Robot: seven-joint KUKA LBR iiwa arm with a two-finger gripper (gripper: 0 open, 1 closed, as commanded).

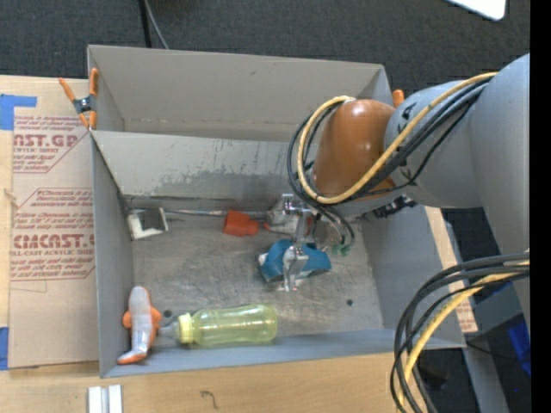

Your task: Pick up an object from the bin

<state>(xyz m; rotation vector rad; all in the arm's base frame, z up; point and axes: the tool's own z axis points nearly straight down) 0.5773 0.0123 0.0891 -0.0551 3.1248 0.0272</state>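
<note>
Gripper (291, 274) is down near the middle of the bin (215, 157), on a blue lumpy object (301, 261) that lies on the floor right of centre. Clenched or released: cannot tell. Orange piece (241, 224) sits near, up and left; yellow-green bottle (228, 325) lies apart along the front wall. Judgement: grasp stage. Best to bracket the blue object's narrow span, close firmly, then lift straight, clear of the orange piece.

Bright even light, faint shadows inside the bin (215, 157).
</note>
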